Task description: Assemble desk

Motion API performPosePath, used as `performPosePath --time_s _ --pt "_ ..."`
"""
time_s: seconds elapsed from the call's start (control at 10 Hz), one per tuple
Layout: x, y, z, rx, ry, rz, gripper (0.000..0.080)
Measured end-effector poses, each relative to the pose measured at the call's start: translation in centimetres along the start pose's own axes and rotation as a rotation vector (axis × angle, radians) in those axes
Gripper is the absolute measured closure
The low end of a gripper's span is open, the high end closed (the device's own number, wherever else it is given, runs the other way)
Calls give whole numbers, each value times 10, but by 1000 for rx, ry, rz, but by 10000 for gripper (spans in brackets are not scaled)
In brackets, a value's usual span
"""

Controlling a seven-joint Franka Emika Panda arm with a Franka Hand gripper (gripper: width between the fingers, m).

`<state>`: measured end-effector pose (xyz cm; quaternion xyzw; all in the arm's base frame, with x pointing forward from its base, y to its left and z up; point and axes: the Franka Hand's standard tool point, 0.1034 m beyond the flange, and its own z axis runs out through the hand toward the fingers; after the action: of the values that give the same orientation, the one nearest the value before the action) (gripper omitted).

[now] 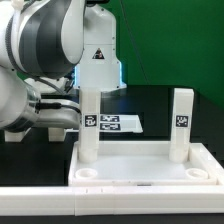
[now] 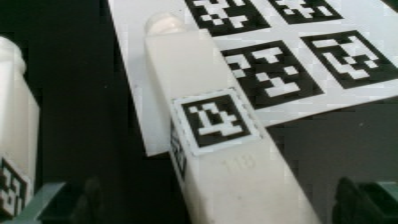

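Observation:
The white tray-like tabletop (image 1: 140,176) lies near the front of the exterior view with its sockets facing up. Two white tagged legs stand upright in its far corners, one on the exterior view's left (image 1: 89,130) and one on the right (image 1: 181,122). My gripper (image 1: 94,89) is low over another leg, lying flat to the left of the tabletop. In the wrist view the gripper (image 2: 217,205) straddles this leg (image 2: 214,130). Dark fingers (image 2: 75,200) stand on either side with gaps, so the jaws are open and not touching it.
The marker board (image 1: 116,123) lies flat on the black table behind the tabletop and shows in the wrist view (image 2: 294,50). Another white tagged piece (image 2: 22,120) is at the wrist view's edge. A white border rail (image 1: 40,206) runs along the front.

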<state>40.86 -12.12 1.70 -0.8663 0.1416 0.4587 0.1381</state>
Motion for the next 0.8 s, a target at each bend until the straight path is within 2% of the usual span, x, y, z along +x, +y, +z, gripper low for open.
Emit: performPosePath --time_s 0.1,0.3,0.7,0.8 --pt "0 0 0 0 0 0 150" --pt "5 1 -1 -17 34 13 150" --pt "6 2 0 -18 43 20 150" --pt "6 2 0 -18 43 20 277"
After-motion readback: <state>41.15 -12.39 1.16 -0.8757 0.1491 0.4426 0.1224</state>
